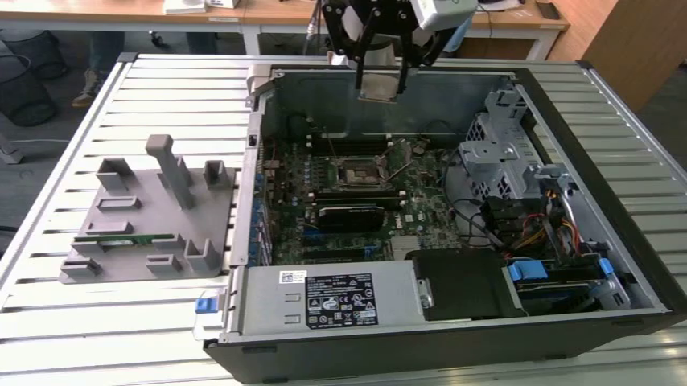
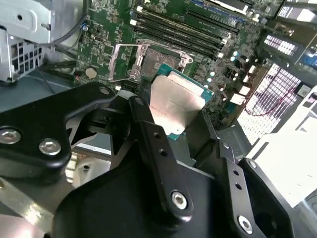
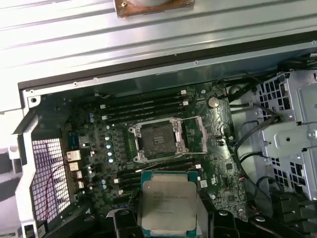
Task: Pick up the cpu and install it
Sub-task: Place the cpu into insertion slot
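With its jaws pinching the cpu (image 3: 167, 206) by its edges, the gripper (image 1: 379, 80) hangs well above the open CPU socket (image 3: 157, 139), where a tilted or off-centre chip could, I reckon, bend pins.

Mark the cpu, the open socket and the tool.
cpu (image 3: 168, 206): first wrist view, middle of its silver top.
socket (image 3: 156, 140): first wrist view, centre of its contact field.
tool (image 1: 380, 84): exterior view, midway between its fingertips.

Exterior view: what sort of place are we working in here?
Probably an office or lab workbench: an opened computer case on a slatted metal table, wooden desks behind it, and a wire waste bin on the floor.
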`<state>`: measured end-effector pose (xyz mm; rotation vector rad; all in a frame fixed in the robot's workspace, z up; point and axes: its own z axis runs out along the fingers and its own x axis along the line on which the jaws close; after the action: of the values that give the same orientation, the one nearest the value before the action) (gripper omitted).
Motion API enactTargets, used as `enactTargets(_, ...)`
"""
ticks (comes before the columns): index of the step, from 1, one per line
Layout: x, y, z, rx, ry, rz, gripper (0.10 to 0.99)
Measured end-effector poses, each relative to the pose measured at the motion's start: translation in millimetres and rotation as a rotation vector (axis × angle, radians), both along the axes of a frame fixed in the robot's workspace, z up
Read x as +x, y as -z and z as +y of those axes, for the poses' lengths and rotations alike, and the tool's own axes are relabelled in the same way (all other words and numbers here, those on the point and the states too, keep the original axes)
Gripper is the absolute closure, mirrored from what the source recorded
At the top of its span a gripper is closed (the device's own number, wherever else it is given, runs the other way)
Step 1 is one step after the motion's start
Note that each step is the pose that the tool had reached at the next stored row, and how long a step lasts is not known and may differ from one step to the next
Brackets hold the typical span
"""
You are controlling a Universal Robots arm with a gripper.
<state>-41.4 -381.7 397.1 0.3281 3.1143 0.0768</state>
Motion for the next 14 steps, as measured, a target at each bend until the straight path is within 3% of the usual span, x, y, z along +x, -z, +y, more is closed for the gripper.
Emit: enactTargets(14, 0.0, 1.6, 0.4, -0.002, 0.209, -0.0001, 0.557)
